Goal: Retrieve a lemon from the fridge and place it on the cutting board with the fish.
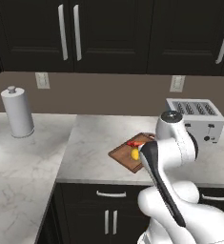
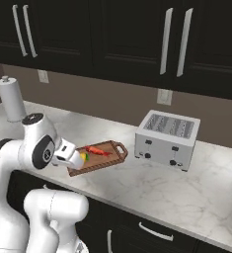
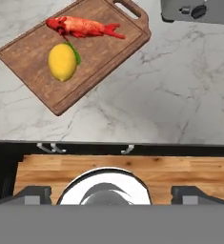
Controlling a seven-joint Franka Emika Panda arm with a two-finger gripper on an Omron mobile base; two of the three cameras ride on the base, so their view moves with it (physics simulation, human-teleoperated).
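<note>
A: Describe the lemon [image 3: 62, 62].

B: Small yellow oval with smooth skin and a green leaf at one side.

A: Location?

B: It lies on the cutting board [image 3: 32, 57], a reddish-brown wooden rectangle with a handle loop. It sits just beside the red-orange fish [image 3: 82, 27], near its head end. The board rests on the marble counter [image 3: 170, 90].

A: Gripper [image 3: 111, 193] condition?

B: Released, with the fingers spread wide and holding nothing, well apart from the board.

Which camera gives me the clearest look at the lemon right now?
The hand view: the lemon lies whole on the cutting board beside the fish. In the left base view it is small, next to the arm; in the right base view the arm partly hides it.
</note>
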